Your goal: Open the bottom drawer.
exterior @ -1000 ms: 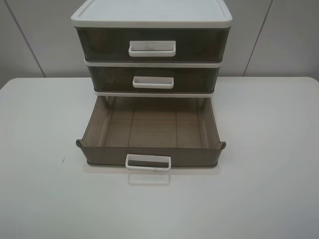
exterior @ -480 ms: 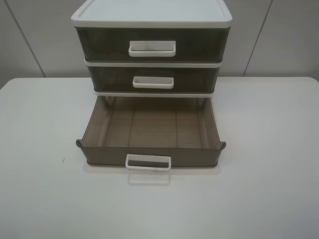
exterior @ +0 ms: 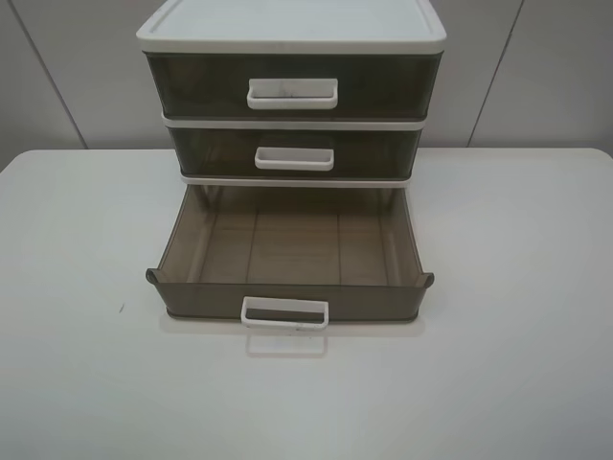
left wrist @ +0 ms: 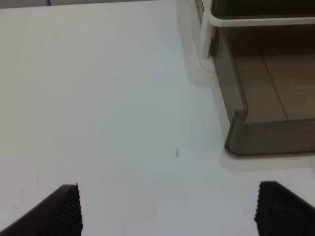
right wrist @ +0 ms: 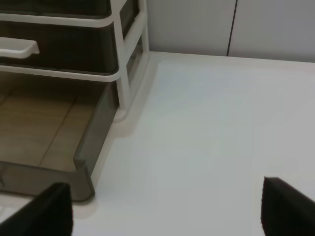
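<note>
The bottom drawer (exterior: 287,251) is a shallow smoky-brown translucent tray with a white loop handle (exterior: 284,313). It stands pulled far out of the white-framed three-drawer unit (exterior: 292,29) onto the table and holds nothing. Its front left corner shows in the left wrist view (left wrist: 256,142), its front right corner in the right wrist view (right wrist: 81,169). My left gripper (left wrist: 170,209) is open, off to the drawer's left, touching nothing. My right gripper (right wrist: 167,209) is open, off to the drawer's right, empty. Neither gripper shows in the exterior high view.
The middle drawer (exterior: 294,153) and the taller top drawer (exterior: 292,88) are shut, each with a white handle. The unit stands at the back middle of a white table (exterior: 517,364). A grey panelled wall (exterior: 536,67) rises behind it.
</note>
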`<state>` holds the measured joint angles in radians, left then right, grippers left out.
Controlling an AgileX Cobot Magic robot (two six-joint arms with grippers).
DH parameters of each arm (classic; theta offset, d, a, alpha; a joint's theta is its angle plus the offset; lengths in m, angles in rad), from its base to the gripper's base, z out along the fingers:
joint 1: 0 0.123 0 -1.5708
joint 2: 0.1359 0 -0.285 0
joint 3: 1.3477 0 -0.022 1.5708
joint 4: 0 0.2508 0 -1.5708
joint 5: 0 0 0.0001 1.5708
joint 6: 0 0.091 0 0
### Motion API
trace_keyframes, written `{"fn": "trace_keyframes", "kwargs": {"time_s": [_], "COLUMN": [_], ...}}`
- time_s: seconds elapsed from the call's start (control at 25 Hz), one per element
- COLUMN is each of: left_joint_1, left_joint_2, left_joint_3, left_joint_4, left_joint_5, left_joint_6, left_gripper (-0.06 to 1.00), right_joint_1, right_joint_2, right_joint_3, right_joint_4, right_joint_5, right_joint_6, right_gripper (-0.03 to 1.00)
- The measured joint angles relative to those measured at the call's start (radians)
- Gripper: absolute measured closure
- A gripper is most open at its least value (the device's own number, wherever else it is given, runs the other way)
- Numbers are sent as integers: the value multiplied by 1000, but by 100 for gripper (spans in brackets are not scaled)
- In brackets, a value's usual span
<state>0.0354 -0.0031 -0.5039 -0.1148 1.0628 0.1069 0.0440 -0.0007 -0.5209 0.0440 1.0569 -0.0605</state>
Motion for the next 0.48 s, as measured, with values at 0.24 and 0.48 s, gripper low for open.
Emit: {"fn": "trace_keyframes", "kwargs": {"time_s": [0.24,0.48], "left_joint_1": [0,0], "left_joint_2": [0,0], "left_joint_3": [0,0], "left_joint_4": [0,0], "left_joint_5": [0,0], "left_joint_6": [0,0], "left_gripper": [23,23], "right_joint_1": [1,1], "right_joint_2": [0,0], "right_joint_3": [0,0], "right_joint_4": [-3,-3], "right_joint_5": [0,0], "right_joint_6": [3,3], "right_gripper": [31,31]}}
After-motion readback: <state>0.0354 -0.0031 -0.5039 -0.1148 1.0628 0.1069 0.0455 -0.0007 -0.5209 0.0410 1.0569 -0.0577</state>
